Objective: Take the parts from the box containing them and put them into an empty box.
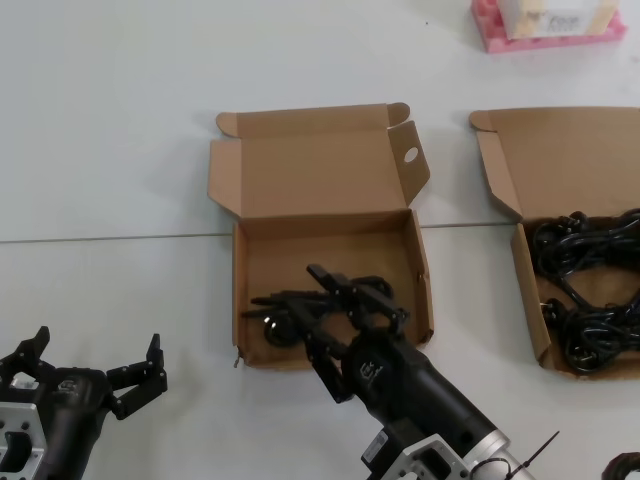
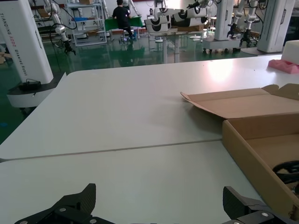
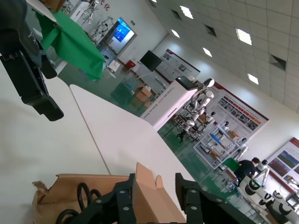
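Parts, black power cables (image 1: 590,285) wound into bundles, fill the cardboard box containing them (image 1: 528,300) at the right side of the white surface (image 1: 110,150) in the head view, with its lid folded back behind it. One more cable bundle (image 1: 285,310) lies near the front wall inside the second box (image 1: 330,250), the one standing at the centre whose lid side flap has a round punched hole (image 1: 410,155). The right gripper (image 1: 350,295) reaches over that box's front wall and sits right at this bundle; its fingers (image 1: 325,275) are parted a little, and whether they are grasping the cable or have released it cannot be told. In the right wrist view the bundle (image 3: 81,196) shows as dark loops just past the cardboard wall. The left gripper (image 1: 95,365) rests low over the surface at the near left, well apart from both boxes, its fingers (image 1: 150,365) spread wide and holding nothing. The left wrist view shows the same spread fingers (image 2: 77,200) over bare surface, with the centre box (image 2: 252,154) off to one side. A pink object (image 1: 545,25) stands at the far edge of the surface.
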Controlling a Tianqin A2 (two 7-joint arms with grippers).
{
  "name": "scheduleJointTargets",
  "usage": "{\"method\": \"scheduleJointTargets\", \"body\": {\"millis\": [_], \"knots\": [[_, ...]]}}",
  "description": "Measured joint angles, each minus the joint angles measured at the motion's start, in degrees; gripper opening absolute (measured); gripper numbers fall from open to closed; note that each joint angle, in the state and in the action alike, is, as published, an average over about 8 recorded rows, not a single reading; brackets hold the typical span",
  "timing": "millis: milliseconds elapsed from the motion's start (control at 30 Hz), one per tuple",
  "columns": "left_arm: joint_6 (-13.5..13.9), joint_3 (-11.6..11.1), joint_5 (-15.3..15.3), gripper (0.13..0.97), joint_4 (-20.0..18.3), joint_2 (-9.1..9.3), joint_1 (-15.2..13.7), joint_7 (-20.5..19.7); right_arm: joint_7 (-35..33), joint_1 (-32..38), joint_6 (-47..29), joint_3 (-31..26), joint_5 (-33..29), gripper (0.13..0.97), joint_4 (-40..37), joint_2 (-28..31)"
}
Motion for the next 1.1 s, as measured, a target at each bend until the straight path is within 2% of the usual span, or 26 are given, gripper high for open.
{"method": "scheduleJointTargets", "body": {"millis": [167, 400, 467, 733, 767, 1033, 1100], "knots": [[0.00, 0.00, 0.00, 0.966, 0.00, 0.00, 0.00, 0.00, 0.00, 0.00, 0.00, 0.00, 0.00, 0.340, 0.00, 0.00], [0.00, 0.00, 0.00, 0.966, 0.00, 0.00, 0.00, 0.00, 0.00, -0.81, -0.84, 1.57, 1.69, 0.481, 0.56, -0.19], [0.00, 0.00, 0.00, 0.966, 0.00, 0.00, 0.00, 0.00, 0.00, -1.39, -1.43, 2.66, 2.88, 0.501, 0.96, -0.32], [0.00, 0.00, 0.00, 0.966, 0.00, 0.00, 0.00, 0.00, 0.00, -4.24, -4.41, 8.12, 8.89, 0.707, 2.92, -0.97], [0.00, 0.00, 0.00, 0.966, 0.00, 0.00, 0.00, 0.00, 0.00, -4.64, -4.83, 8.88, 9.73, 0.707, 3.20, -1.06], [0.00, 0.00, -0.01, 0.966, 0.00, 0.00, 0.00, 0.00, 0.00, -7.83, -8.14, 14.97, 16.41, 0.859, 5.39, -1.80], [0.00, 0.00, -0.01, 0.966, 0.00, 0.00, 0.00, 0.00, 0.00, -8.63, -8.97, 16.49, 18.09, 0.859, 5.94, -1.98]]}}
